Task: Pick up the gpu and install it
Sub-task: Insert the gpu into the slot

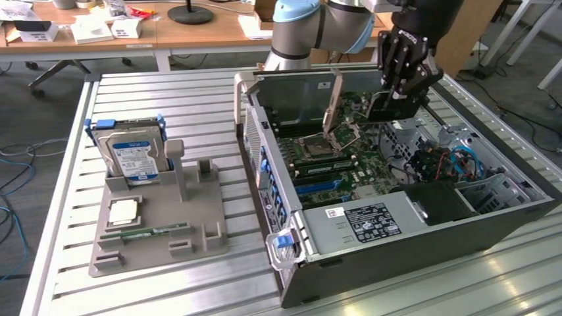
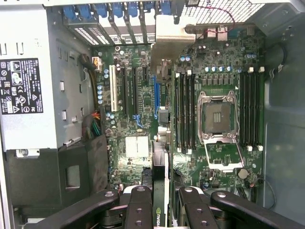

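Observation:
My gripper (image 1: 399, 89) hangs over the far end of the open computer case (image 1: 491, 224), shut on the gpu (image 1: 389, 108). The gpu is a dark flat card held on edge just above the motherboard (image 1: 351, 155). In the wrist view the gpu (image 2: 160, 162) runs edge-on between my black fingers (image 2: 139, 205), its silvery bracket pointing at the case's rear slot wall. It hovers over the green motherboard (image 2: 224, 71), between the black and blue expansion slots (image 2: 156, 98) and the memory slots beside the CPU socket (image 2: 218, 117).
On the exterior view's left a grey holder (image 1: 158, 237) carries a hard drive (image 1: 133, 155), a CPU chip (image 1: 123, 210) and a green memory stick (image 1: 145, 232). The power supply (image 1: 364, 220) fills the case's near corner. Blue cables (image 1: 457, 161) lie on the exterior view's right of the board.

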Robot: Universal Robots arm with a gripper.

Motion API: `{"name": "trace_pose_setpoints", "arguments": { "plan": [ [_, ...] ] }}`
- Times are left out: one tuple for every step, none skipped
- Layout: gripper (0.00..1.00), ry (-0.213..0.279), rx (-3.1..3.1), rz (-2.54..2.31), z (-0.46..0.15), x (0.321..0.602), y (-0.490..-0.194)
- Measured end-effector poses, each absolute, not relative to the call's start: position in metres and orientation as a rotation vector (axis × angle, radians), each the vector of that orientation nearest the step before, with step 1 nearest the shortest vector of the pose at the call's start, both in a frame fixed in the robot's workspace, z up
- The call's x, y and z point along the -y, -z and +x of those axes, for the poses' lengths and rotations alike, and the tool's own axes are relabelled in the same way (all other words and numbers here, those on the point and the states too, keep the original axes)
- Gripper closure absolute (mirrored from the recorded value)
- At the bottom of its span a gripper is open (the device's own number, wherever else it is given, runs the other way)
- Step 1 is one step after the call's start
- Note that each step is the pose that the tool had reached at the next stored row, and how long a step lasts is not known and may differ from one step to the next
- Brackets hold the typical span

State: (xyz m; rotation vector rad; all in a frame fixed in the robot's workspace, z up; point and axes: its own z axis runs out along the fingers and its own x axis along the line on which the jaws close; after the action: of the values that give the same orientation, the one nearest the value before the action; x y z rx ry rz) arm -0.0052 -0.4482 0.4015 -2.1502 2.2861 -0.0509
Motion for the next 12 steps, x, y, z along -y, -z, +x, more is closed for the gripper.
{"name": "trace_pose_setpoints", "arguments": {
  "plan": [
    [0.74, 0.050, -2.286, -2.150, -0.005, 0.448, -0.400],
    [0.74, 0.050, -2.286, -2.150, -0.005, 0.448, -0.399],
    [0.74, 0.050, -2.286, -2.150, -0.005, 0.448, -0.398],
    [0.74, 0.050, -2.286, -2.150, -0.005, 0.448, -0.396],
    [0.74, 0.050, -2.286, -2.150, -0.005, 0.448, -0.395],
    [0.74, 0.050, -2.286, -2.150, -0.005, 0.448, -0.393],
    [0.74, 0.050, -2.286, -2.150, -0.005, 0.448, -0.391],
    [0.74, 0.050, -2.286, -2.150, -0.005, 0.448, -0.389],
    [0.74, 0.050, -2.286, -2.150, -0.005, 0.448, -0.388],
    [0.74, 0.050, -2.286, -2.150, -0.005, 0.448, -0.386],
    [0.74, 0.050, -2.286, -2.150, -0.005, 0.448, -0.385],
    [0.74, 0.050, -2.286, -2.150, -0.005, 0.448, -0.384]
  ]
}}
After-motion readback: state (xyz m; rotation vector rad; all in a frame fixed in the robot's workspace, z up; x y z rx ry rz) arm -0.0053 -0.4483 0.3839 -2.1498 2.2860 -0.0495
